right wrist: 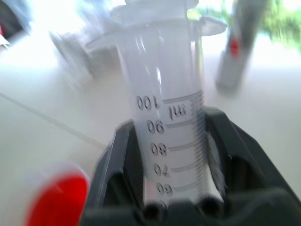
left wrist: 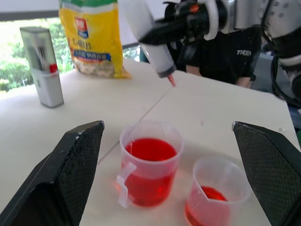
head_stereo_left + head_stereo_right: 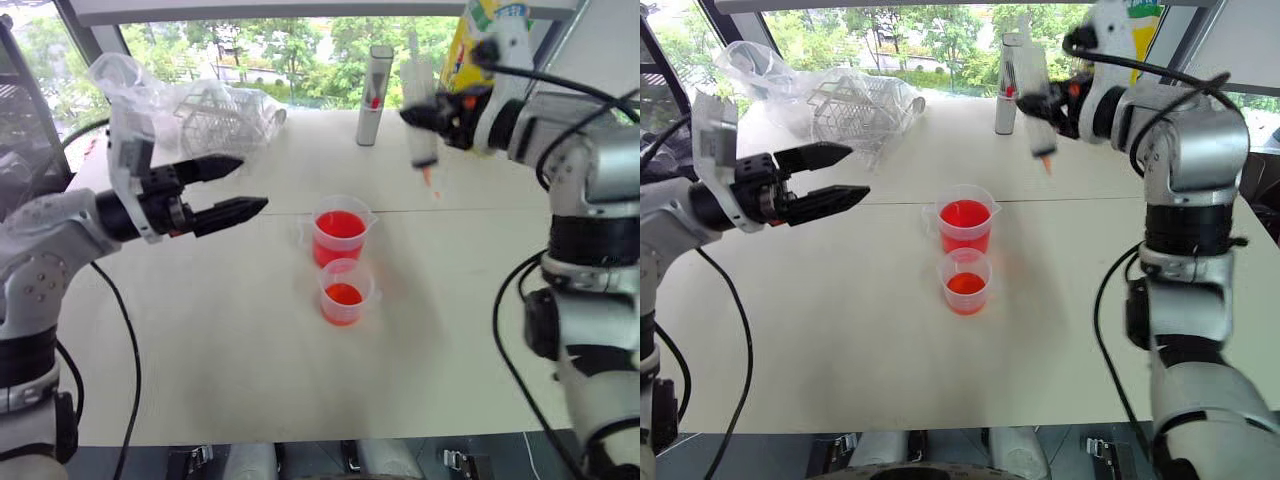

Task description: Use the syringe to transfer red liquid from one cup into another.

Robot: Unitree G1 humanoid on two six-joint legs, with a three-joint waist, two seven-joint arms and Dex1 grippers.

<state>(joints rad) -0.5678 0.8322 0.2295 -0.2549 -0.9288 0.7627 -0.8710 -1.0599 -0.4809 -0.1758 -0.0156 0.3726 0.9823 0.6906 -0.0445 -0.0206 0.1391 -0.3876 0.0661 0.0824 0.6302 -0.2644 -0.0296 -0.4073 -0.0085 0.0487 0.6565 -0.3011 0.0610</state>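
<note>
white table, window w/ trees behind | R gripper clenched on syringe, held up to the right of cups | L gripper released, big cup + small cup just beyond its fingertips | grey tube, plastic bag at far edge

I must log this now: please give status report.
Right claw shut on syringe, tip down. Left claw open, empty. Both cups hold red liquid. Nothing blocking.

orange-red liquid, clear cups, yellow bag, black gripper

The wider clear plastic cup stands mid-counter, close to the narrower clear plastic cup before it. The upright grey-white tube stands behind them.
</note>
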